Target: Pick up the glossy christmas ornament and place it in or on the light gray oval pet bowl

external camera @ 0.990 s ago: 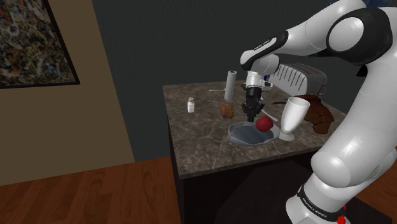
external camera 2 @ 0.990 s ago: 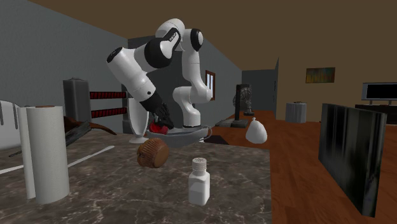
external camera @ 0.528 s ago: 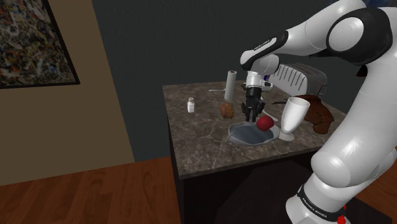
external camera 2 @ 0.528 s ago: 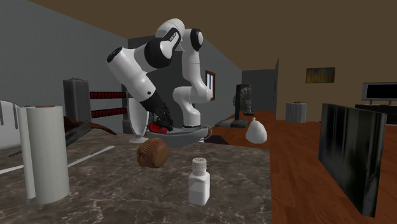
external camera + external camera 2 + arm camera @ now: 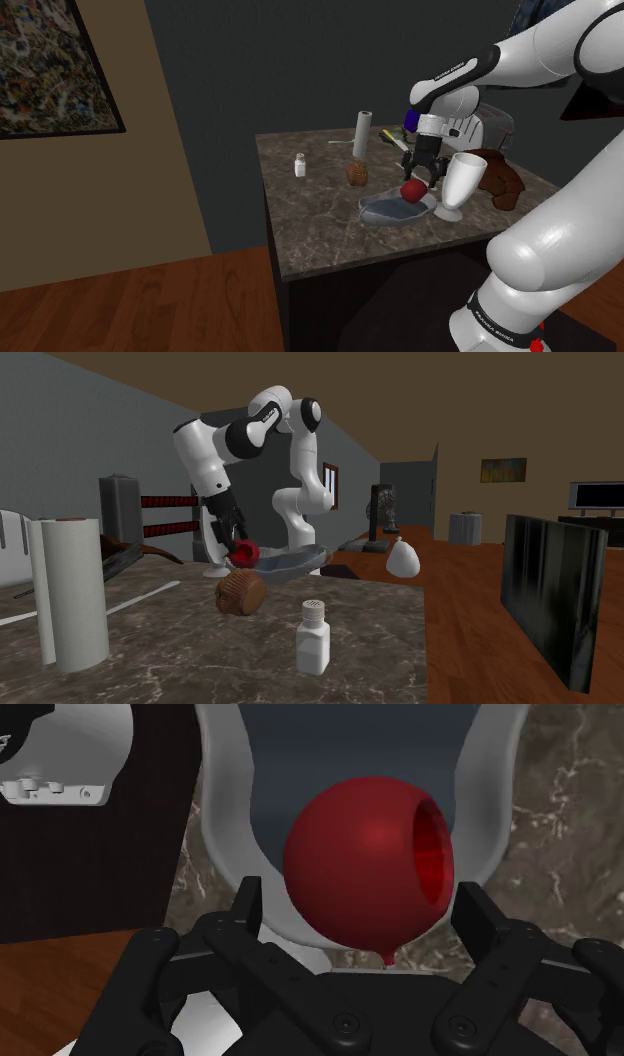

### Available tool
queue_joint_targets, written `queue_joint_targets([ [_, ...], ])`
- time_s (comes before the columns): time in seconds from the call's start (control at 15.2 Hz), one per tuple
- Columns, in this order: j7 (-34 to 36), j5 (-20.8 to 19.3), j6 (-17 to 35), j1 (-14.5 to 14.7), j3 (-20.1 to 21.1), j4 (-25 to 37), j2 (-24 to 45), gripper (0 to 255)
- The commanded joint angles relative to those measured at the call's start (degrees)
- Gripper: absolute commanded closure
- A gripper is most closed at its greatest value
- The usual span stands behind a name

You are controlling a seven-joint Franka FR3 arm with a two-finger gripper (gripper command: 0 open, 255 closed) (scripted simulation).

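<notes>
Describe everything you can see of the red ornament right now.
The ornament is a glossy, dark red ball with a round hollow opening on one side and a small pointed nub toward the hand. It lies inside the grey oval bowl, at the end nearest the white goblet. The hand's fingers stand open on either side of it, not touching it.

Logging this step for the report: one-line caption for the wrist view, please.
Open gripper over the red ornament, which rests in the grey oval bowl on the dark veined tabletop.
</notes>
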Motion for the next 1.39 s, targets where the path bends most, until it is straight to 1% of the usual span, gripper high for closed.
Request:
queue_joint_targets([
  [0.0,-2.11,-2.24,4.64,-1.48,-1.31,-3.23,-3.53,0],
  [0.13,-4.1,-4.01,8.73,-2.93,-2.57,-6.06,-6.51,0],
  [0.59,-4.65,-3.17,14.62,-2.58,-2.5,-9.91,-4.42,0],
  [1.12,-4.71,-3.09,15.11,-2.55,-2.49,-10.2,-4.21,0],
  [1.19,-4.71,-3.09,15.11,-2.55,-2.49,-10.21,-4.21,255],
  [1.32,-4.72,-3.08,15.13,-2.55,-2.49,-10.2,-4.19,255],
])
